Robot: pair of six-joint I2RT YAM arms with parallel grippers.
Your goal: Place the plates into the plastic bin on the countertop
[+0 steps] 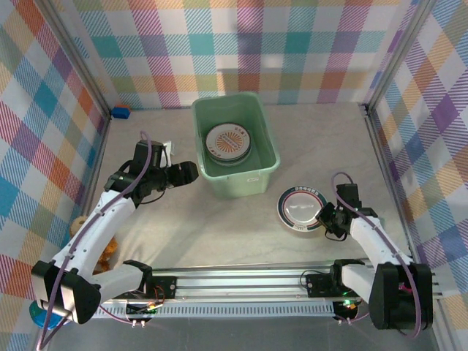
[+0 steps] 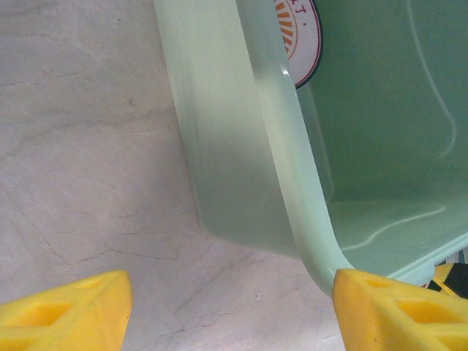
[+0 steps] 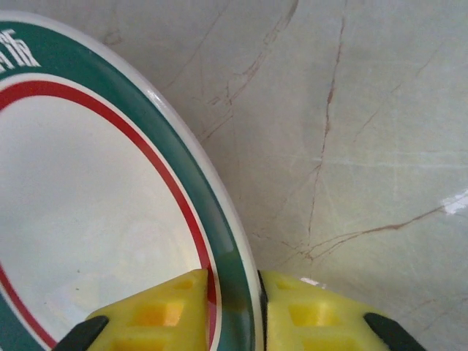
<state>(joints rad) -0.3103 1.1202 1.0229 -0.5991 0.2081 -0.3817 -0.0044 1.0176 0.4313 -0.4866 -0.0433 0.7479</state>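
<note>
The right end effector point(image 1: 327, 219) is closing on the rim of the loose plate point(image 1: 300, 207), with a pad either side of the green-and-red band. The rest of that plate spreads out to its left, flat on the surface point(image 1: 219, 227).

The bin point(image 1: 245, 183) sits further left of it and a bit farther out. It's near the plate but not touching, and its long axis runs away from the arms. The right arm is clearly the nearer one, so I reckon the job now is lift, swing left and clear that right wall.

Meanwhile the left end effector point(image 1: 189, 172) is wide open just beside the bin's near-left corner, one pad seemingly touching the rim.

Count: one bin, one plate outside, and an orange-patterned plate point(image 1: 228, 142) on top inside. It looks like there's a stack under it, but I can't count it.
</note>
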